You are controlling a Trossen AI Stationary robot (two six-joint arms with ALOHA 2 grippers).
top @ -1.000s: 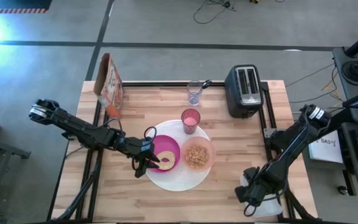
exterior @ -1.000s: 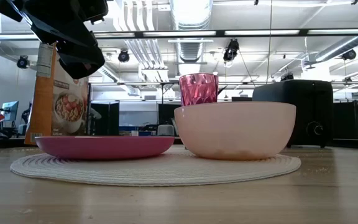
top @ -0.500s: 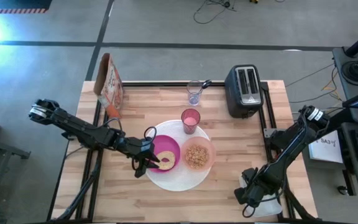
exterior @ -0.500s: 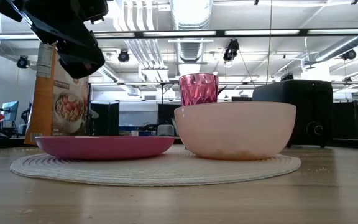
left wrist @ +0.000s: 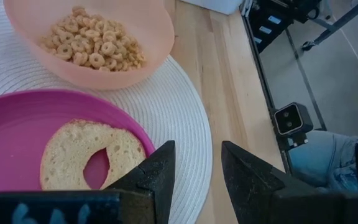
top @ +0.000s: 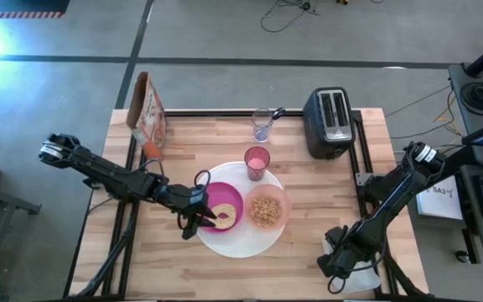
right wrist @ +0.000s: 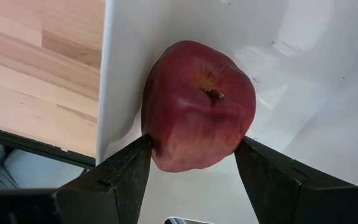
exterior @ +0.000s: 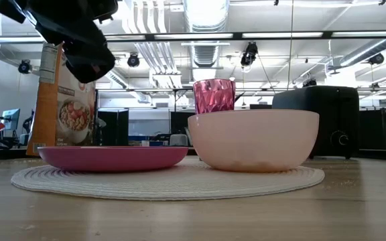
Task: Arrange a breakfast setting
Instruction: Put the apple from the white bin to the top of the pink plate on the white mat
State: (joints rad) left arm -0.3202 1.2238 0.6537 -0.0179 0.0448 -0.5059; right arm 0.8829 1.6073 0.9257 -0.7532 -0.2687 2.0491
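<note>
Left tool (top: 193, 220) hovers well above the left edge of the magenta plate (top: 233, 196), its fingers (left wrist: 152, 174) parted and holding nothing. Half a bagel (left wrist: 92, 155) lies on that plate, which sits on the large white placemat (top: 241, 242) beside the cereal-filled peach bowl (top: 267, 210). Right tool (right wrist: 193, 171), at the bench's (top: 141, 260) near right corner, has its fingers against both sides of the dark-red fruit (right wrist: 199, 104) in a white container (right wrist: 316, 93).
</note>
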